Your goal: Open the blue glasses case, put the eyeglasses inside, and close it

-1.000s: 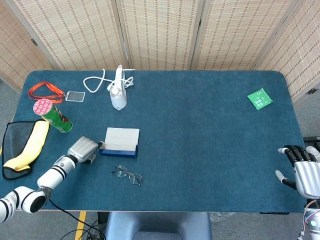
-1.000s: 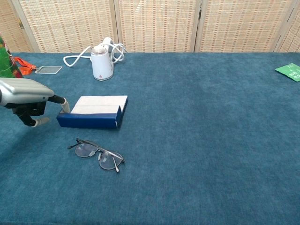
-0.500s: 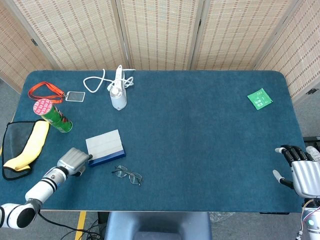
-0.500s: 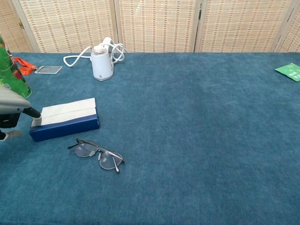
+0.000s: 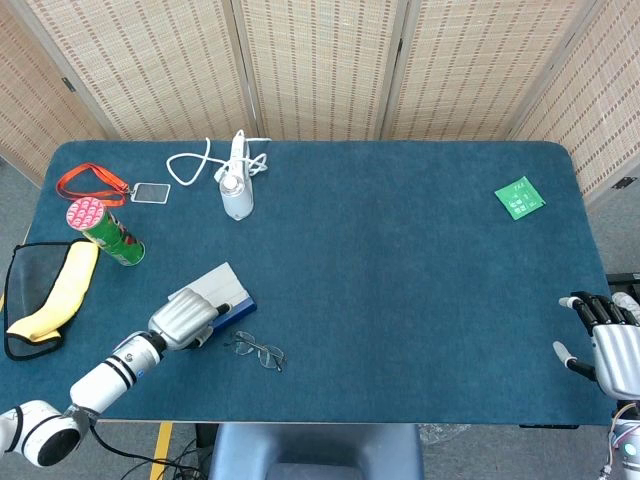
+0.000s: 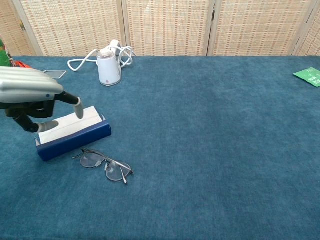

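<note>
Chest view: case (image 6: 74,133) lies open on the worktop (image 6: 210,150), near-left, skewed; blue sides, pale lining. Glasses (image 6: 103,165) just near of it, apart, arms folded, lenses clear. Only the opening done by the look: lid raised, glasses outside. The last two steps remain, I judge. Left hand (image 6: 31,100) over the case's left end, fingertips above the pale lining; no hold that I can see. Right hand (image 5: 604,345) at the near-right edge, fingers spread, empty.

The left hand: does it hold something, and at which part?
The left hand hovers over the blue glasses case, holding nothing.
</note>
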Robot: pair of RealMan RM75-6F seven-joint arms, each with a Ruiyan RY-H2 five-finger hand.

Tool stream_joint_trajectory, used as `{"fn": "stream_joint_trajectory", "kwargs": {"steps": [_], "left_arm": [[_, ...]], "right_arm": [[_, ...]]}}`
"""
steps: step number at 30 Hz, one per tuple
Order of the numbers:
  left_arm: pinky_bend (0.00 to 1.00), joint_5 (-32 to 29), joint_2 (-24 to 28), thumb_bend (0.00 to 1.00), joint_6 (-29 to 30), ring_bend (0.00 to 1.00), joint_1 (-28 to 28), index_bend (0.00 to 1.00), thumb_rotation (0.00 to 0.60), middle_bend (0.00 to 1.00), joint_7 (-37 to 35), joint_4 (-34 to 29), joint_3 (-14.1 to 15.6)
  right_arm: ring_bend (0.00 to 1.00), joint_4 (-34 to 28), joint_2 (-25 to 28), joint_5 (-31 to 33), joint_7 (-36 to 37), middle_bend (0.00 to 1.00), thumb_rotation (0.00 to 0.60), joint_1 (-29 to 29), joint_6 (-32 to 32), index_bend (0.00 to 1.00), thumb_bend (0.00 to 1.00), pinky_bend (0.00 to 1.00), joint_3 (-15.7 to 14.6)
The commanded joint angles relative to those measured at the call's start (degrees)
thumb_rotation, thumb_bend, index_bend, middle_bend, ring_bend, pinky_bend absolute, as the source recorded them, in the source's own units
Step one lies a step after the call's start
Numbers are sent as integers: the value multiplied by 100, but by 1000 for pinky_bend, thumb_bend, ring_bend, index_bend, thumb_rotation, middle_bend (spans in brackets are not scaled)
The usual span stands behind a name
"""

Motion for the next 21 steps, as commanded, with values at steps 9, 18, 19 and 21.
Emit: {"fn": "stream_joint_trajectory", "kwargs": {"steps": [9,18,19,21], "left_arm": [[966,80,-645,566,-597,914,-575,241,600,993,524,580,-34],[967,-1179,-868,567,-857,914,-936,254,600,994,1590,859,191],[967,-1394,-884,568,-794,914,-981,258,600,994,1791,869,247],[967,-1832,-902,570,-661,914,-1060,268,600,994,2123,863,349]], "right_arm": [[273,10,25,6,28,249,600,-39,33,273,214,302,-4],[280,36,20,15,66,249,600,-82,68,273,214,302,-11],[281,38,23,17,70,249,600,-87,74,273,213,302,-10],[284,42,25,16,78,256,600,-95,85,273,213,302,-7]]}}
